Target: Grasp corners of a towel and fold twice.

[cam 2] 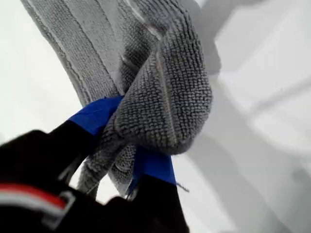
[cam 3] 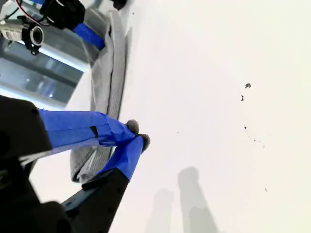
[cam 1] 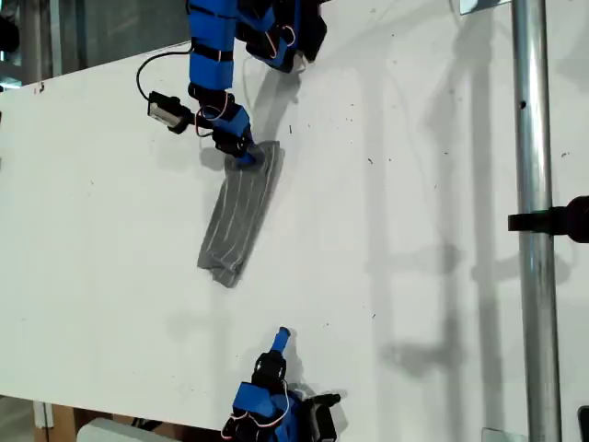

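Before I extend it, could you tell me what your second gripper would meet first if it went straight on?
Probably the near end of the towel; my second gripper, jaws shut and empty, points roughly that way across bare table.

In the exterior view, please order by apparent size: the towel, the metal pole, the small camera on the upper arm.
1. Metal pole, spanning the full picture height.
2. Towel, folded into a narrow strip.
3. Small camera, clearly the smallest.
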You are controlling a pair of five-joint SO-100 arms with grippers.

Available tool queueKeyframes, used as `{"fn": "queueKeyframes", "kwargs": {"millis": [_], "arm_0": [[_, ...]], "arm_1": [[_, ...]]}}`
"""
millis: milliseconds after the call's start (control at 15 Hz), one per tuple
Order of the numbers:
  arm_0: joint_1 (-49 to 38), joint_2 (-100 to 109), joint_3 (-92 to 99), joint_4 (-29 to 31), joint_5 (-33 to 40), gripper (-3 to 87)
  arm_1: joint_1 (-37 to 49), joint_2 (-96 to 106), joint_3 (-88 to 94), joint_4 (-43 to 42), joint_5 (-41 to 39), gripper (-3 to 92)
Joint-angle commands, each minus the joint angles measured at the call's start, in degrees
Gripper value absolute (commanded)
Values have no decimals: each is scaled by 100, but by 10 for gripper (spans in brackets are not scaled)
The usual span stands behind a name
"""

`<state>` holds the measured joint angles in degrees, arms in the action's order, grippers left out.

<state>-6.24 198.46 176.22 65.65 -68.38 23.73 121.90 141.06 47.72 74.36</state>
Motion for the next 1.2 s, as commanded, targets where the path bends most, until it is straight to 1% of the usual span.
{"fn": "queueKeyframes", "kwargs": {"millis": [0, 133, 200, 267, 333, 467, 533, 667, 867, 933, 1000, 1067, 1133], "arm_0": [[44, 35, -176, -35, 35, -16], [88, 35, -193, -35, 35, -16], [97, 35, -211, -35, 35, -16], [97, 35, -202, -35, 35, -16], [88, 35, -185, -35, 35, -16], [44, 35, -202, -35, 79, -16], [44, 35, -202, -35, 79, -16], [62, 35, -193, -35, 62, -16], [53, 35, -202, -35, 53, -16], [62, 35, -202, -35, 53, -16], [62, 35, -202, -35, 44, -16], [62, 35, -202, -26, 35, -16], [62, 35, -193, -26, 35, -16]], "arm_1": [[-378, 1635, -352, 2206, 123, -2], [-1037, 2417, -1063, 4192, 624, -2], [-1362, 2470, -1538, 4755, 888, -2], [-1459, 2373, -1854, 4746, 870, -2], [-1327, 2145, -1863, 4166, 642, -2], [-976, 1239, -1705, 2329, 88, -2], [-861, 773, -1635, 1450, -26, -2], [-633, -272, -1547, 9, -132, -2], [-580, -1661, -1617, -1767, -132, -2], [-606, -1907, -1714, -2048, -132, -2], [-589, -2030, -1775, -2250, -141, 25], [-563, -2030, -1819, -2452, -141, 181], [-563, -1819, -1740, -2892, -202, 297]]}}
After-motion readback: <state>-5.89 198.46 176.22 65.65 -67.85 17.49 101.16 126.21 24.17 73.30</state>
